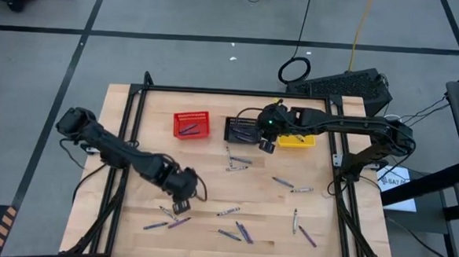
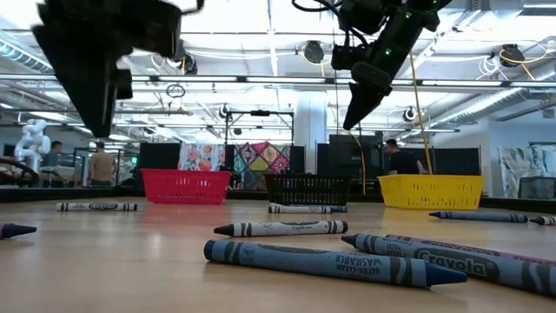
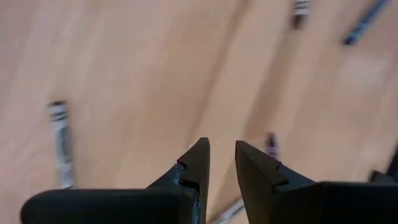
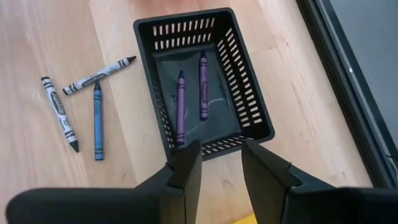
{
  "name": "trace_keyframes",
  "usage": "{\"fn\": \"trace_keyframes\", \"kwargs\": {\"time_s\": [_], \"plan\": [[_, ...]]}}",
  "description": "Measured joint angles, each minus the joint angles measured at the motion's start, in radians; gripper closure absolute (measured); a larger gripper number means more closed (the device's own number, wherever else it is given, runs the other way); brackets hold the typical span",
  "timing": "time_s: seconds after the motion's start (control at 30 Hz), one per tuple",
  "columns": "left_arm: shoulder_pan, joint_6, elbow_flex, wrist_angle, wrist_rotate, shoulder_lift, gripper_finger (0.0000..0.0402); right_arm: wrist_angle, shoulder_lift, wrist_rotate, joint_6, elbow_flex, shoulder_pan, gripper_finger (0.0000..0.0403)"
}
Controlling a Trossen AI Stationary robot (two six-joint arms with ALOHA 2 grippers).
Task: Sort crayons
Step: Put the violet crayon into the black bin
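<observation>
- Right claw (image 4: pixel 214 163) hangs released over the black basket (image 4: pixel 249 112), where two purple crayons (image 4: pixel 181 106) already lie.
- Left claw (image 3: pixel 222 163), fingers parted and empty, hovers above loose crayons (image 1: pixel 232 232) scattered across the table (image 1: pixel 129 233) from 4 to 8 o'clock.
- Crayons look light, stiff, waxy and apt to roll or snap; pinching one mid-shaft across its paper wrap seems best.

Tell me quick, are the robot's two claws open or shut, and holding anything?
Left gripper: open, empty, above the table.
Right gripper: open, empty, over the black basket.
</observation>
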Motion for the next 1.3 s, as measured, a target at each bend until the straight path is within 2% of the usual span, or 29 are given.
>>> {"fn": "trace_keyframes", "kwargs": {"time_s": [0.47, 0.9, 1.3], "plan": [[-0.126, -0.124, 0.0, 0.099, -0.024, 0.136, 0.0326, 0.0, 0.0, -0.001, 0.041, 0.0, 0.0, 0.03], [-0.205, -0.282, 0.0, 0.127, -0.011, 0.154, 0.0326, 0.0, 0.0, -0.001, 0.041, 0.0, 0.0, 0.03], [-0.232, -0.314, 0.0, 0.17, -0.014, 0.193, 0.0326, 0.0, 0.0, -0.002, 0.068, 0.0, 0.0, 0.03]]}}
